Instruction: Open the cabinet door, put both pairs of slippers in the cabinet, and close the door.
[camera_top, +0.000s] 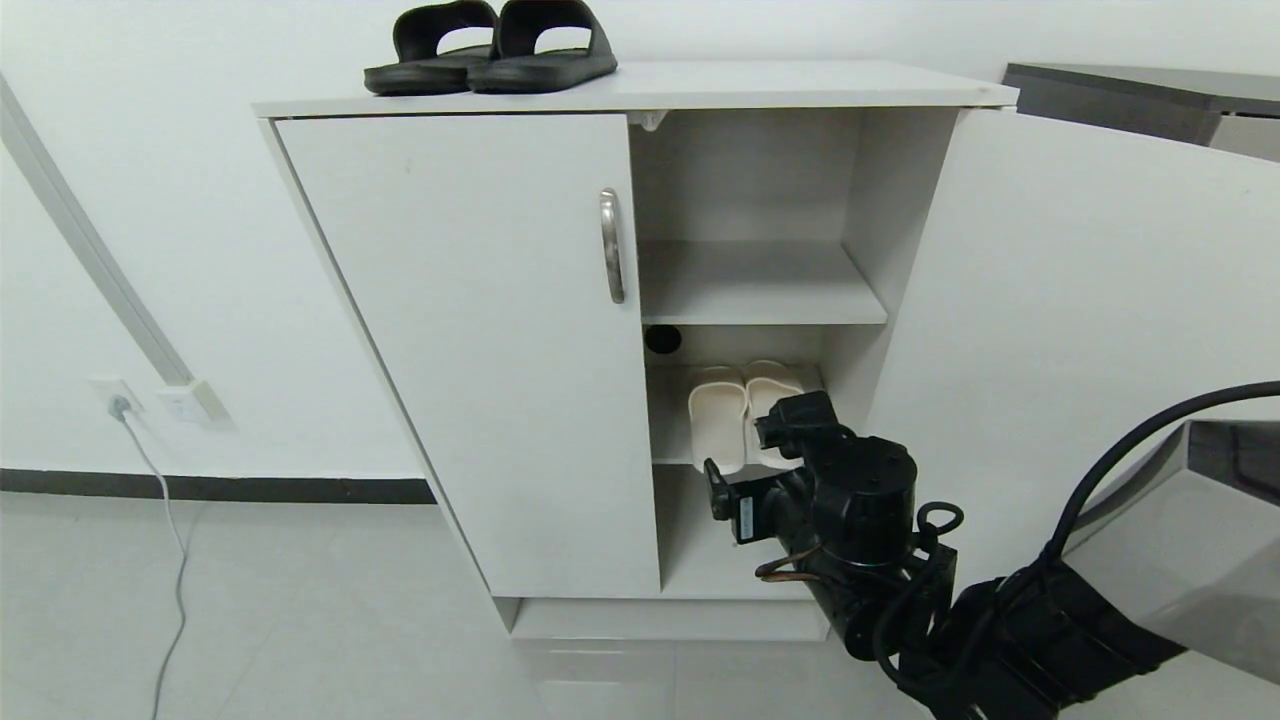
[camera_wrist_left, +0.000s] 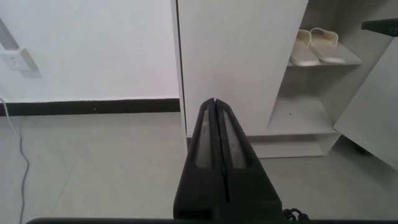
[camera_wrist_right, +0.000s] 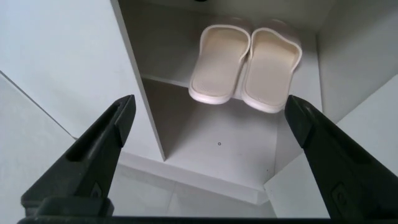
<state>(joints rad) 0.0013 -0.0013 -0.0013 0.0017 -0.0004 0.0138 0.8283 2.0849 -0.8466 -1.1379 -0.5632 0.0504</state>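
In the head view the cabinet (camera_top: 800, 90) stands with its right-hand door (camera_top: 1080, 330) swung open and its left-hand door (camera_top: 450, 350) shut. The white slippers (camera_top: 740, 410) lie side by side on the middle shelf (camera_top: 668, 420), while the black slippers (camera_top: 490, 50) sit on the cabinet's top. We judge the task about halfway: one pair stowed, one to fetch, the door to close. The right pincer (camera_top: 755, 455) hangs just in front of the white pair. The left wrist view adds the left pincer (camera_wrist_left: 214, 109), pressed closed on nothing, low over the floor (camera_wrist_left: 93, 162) and facing the shut door, with the white pair farther off inside. The right wrist view settles what the head view leaves unclear: the right pincer's fingers (camera_wrist_right: 99, 143) are spread wide and empty, clear of the white slippers on their shelf. Next, we think, this arm must back out of the compartment, rise to the top and take the black pair, which lie touching each other.
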